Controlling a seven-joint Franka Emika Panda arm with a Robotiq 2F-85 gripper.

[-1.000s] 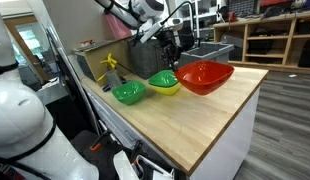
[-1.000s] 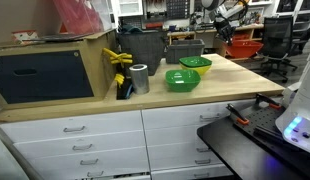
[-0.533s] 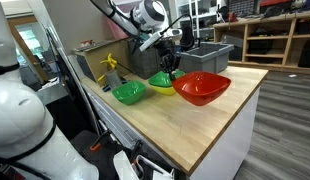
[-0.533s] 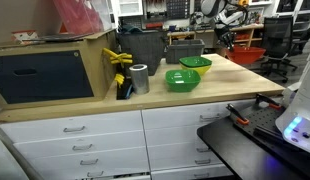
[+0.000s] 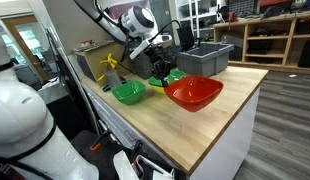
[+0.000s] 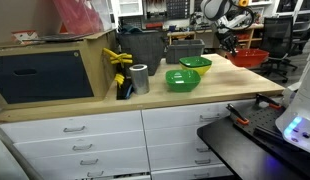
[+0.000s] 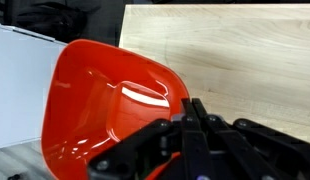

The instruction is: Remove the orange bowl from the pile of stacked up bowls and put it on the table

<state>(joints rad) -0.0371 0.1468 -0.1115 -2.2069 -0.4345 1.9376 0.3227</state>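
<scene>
My gripper [image 7: 191, 112] is pinched on the rim of the orange bowl [image 5: 193, 93], which is off the pile of stacked up bowls [image 5: 171, 80] and over the table [image 5: 210, 125] (contact unclear). Next: lower it flat, release, lift clear.

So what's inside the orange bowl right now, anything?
Nothing visible: in the wrist view the orange bowl shows a bare glossy interior. The end effector grips its near rim and hides that edge. Part of the bowl overhangs the table.
</scene>
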